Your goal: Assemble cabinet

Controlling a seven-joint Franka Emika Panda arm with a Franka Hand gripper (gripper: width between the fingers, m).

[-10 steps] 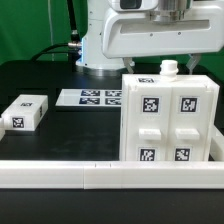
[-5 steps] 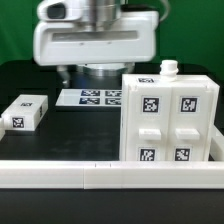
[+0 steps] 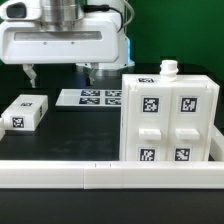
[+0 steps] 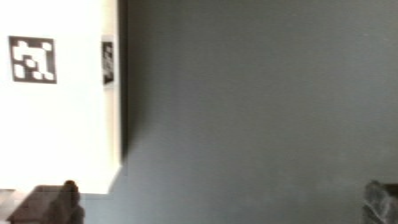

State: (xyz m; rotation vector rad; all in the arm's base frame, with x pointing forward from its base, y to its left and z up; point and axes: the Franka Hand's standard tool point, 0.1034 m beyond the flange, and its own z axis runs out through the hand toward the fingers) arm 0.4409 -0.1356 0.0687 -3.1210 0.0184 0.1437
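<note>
Cabinet (image 3: 168,118): stands upright on the black bench (image 3: 60,135), in the corner where the edge nearest the exterior camera meets the exterior view's right edge. Its tagged front panels face that camera, and a small white peg (image 3: 169,68) sits on top.
Gripper (image 3: 61,76): hangs over the bench's far half, toward the exterior view's left and well apart from the cabinet. Its fingers (image 3: 30,72) are spread wide with nothing between them.
Small white block (image 3: 25,112): lies near the exterior view's left edge with one tag facing up, touching the white rail there.
Marker board (image 3: 90,98): lies flat, between the block and the cabinet.
White rail (image 3: 90,176): runs along the near edge, just in front of the cabinet.
Wrist view: shows a white tagged piece (image 4: 71,120) beside dark bench surface; I cannot tell which part it is.
</note>
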